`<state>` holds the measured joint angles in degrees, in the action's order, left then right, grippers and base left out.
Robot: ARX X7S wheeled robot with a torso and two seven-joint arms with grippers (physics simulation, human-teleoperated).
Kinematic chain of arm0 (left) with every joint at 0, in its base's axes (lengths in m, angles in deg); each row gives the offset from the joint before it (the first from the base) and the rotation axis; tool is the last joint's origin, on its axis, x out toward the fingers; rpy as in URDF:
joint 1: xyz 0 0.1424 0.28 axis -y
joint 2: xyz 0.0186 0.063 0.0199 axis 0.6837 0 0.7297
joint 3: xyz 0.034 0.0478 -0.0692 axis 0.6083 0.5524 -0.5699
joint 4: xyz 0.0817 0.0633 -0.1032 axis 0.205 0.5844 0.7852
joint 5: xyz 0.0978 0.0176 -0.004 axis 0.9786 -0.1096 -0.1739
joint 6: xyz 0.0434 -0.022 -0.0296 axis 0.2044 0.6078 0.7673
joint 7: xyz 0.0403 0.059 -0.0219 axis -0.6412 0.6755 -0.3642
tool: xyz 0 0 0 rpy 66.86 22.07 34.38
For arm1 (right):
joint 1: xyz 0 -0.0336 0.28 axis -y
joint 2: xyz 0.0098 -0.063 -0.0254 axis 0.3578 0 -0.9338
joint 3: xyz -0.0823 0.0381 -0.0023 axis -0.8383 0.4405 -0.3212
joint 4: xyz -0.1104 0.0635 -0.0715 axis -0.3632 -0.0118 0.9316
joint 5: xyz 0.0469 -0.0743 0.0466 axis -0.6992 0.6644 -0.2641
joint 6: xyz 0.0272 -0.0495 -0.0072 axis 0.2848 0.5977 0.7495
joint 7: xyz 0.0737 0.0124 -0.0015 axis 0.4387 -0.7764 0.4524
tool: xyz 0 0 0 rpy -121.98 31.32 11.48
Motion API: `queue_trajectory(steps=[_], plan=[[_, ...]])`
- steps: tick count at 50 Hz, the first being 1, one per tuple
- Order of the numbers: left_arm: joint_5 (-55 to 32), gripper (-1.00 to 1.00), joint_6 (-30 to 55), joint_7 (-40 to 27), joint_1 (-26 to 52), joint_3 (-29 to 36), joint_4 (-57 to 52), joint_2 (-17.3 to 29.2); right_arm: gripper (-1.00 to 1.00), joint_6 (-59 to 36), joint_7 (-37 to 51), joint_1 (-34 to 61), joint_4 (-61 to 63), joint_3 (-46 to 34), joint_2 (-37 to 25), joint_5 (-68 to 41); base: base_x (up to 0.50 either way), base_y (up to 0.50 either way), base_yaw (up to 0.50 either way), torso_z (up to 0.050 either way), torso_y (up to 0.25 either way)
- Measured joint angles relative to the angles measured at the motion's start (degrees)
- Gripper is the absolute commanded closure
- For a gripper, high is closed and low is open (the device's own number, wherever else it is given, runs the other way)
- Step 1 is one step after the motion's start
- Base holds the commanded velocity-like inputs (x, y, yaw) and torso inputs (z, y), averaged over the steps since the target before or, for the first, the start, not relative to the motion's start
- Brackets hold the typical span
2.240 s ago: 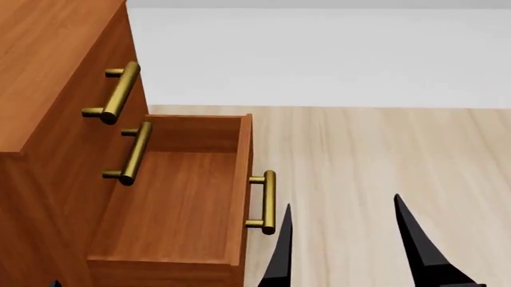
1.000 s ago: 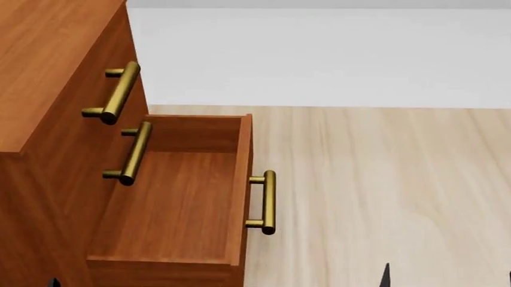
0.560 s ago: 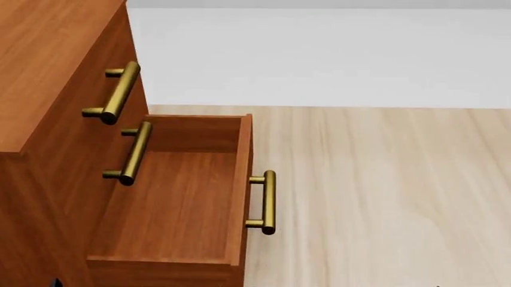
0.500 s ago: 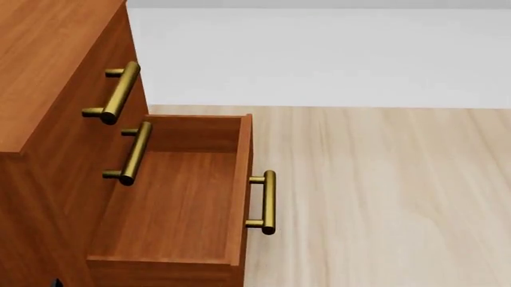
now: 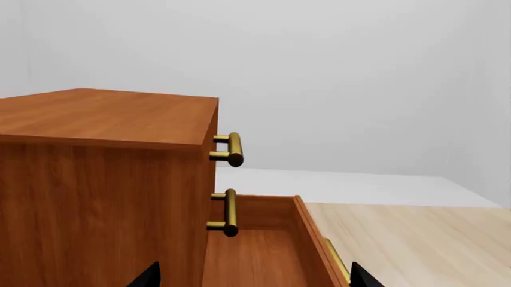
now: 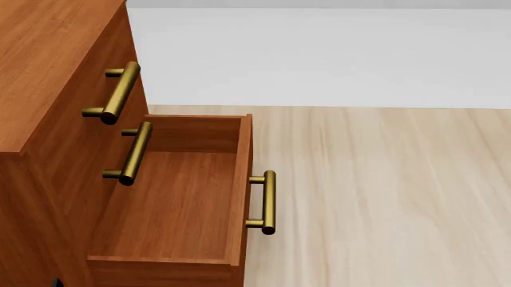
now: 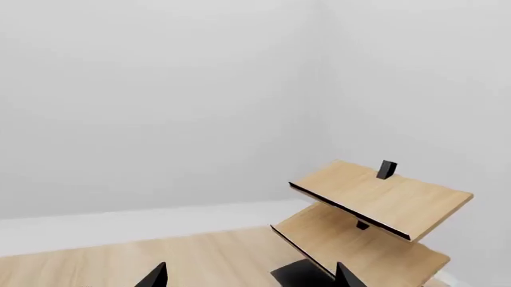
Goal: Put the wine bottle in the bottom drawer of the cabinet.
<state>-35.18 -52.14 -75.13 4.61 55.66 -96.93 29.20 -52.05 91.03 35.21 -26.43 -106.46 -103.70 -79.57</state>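
Observation:
The reddish-brown cabinet (image 6: 48, 89) fills the left of the head view, and the left wrist view shows its top (image 5: 104, 113). Its bottom drawer (image 6: 172, 203) stands pulled out and holds nothing; its brass handle (image 6: 267, 202) faces right. The same drawer (image 5: 255, 251) lies just beyond my left gripper (image 5: 251, 281), which is open and holds nothing. Only the black tips (image 5: 148, 276) show. My right gripper (image 7: 249, 280) is open too, pointing at floor and a wooden rack. The wine bottle is out of view. Only a tip of my left gripper shows in the head view.
Two upper drawers with brass handles (image 6: 119, 92) (image 6: 134, 152) are closed. A pale light-wood rack (image 7: 375, 203) with a black base (image 7: 303, 275) stands by a white wall in the right wrist view. Light wooden floor (image 6: 383, 197) spreads right of the cabinet.
My right gripper's black fingers, first beside the bottom drawer's handle, dropped away through the lower edge of the head view. The drawer and cabinet have not moved.

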Motion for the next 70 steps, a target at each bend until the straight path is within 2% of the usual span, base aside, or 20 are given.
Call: queue_trajectory(steps=[10, 24, 70], plan=[[0.11, -1.0, -0.23, 0.36, -0.47, -0.45, 0.3, -0.05, -1.0, -0.41, 1.02, -6.98, -0.16, 7.55, 0.29, -1.45, 0.0, 0.0, 0.0, 0.0, 0.0], [-0.28, -1.0, -0.47, 0.72, -1.0, -1.08, 0.66, -0.11, -1.0, -1.2, 1.55, -10.1, -1.03, 11.02, 0.99, -2.79, 0.0, 0.0, 0.0, 0.0, 0.0], [-0.85, -1.0, 1.36, 0.82, -2.01, -2.77, 0.05, -0.73, -1.0, 10.91, 1.77, -11.12, -14.06, 6.23, 1.58, -5.14, 0.0, 0.0, 0.0, 0.0, 0.0]])
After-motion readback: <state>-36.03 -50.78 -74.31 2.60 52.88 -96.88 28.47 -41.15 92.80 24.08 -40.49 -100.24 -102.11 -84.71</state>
